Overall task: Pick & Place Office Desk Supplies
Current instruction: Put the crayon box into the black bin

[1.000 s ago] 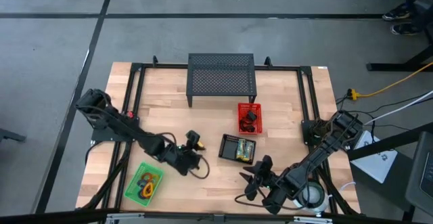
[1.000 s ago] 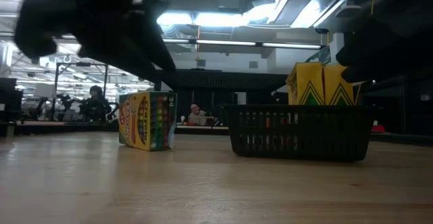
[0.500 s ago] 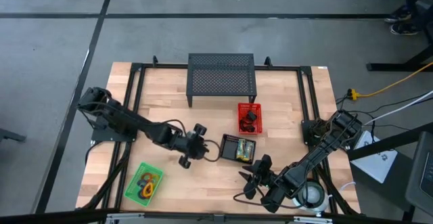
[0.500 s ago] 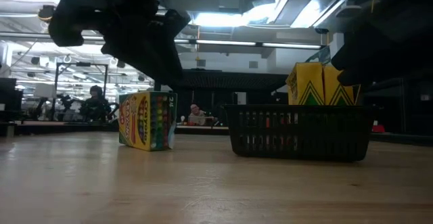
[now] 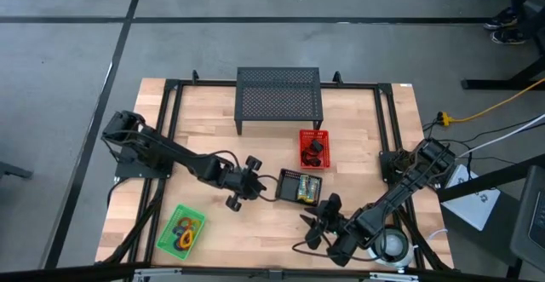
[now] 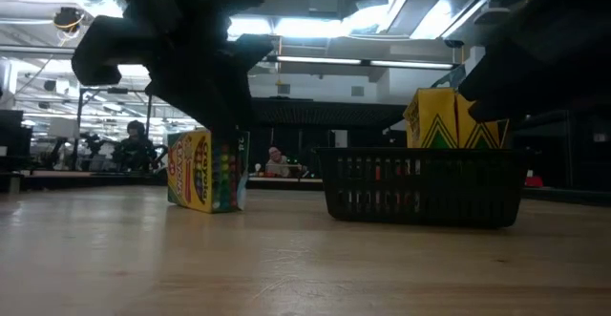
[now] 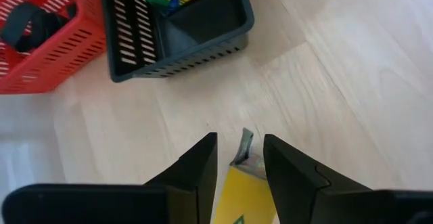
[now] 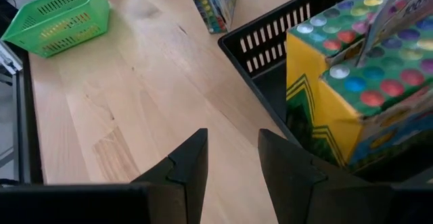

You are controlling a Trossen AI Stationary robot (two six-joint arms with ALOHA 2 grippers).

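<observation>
A yellow crayon box (image 7: 247, 187) is lying on its side on the table (image 5: 204, 137), just left of the black basket (image 5: 299, 187), its torn top flap pointing sideways, toward the basket. The left gripper (image 5: 244, 182) is closing around it, fingers (image 7: 196, 170) flanking both sides; contact cannot be confirmed. Bare wood is lying open between box and basket. The black basket is holding more crayon boxes (image 8: 352, 82). The red basket (image 5: 312, 148) is containing black clips (image 7: 30, 24); the green basket (image 5: 180, 230), near the front-left edge, is holding coloured loops (image 5: 186, 227). The right gripper (image 5: 322, 223) is waiting front-right, fingers parted and empty.
</observation>
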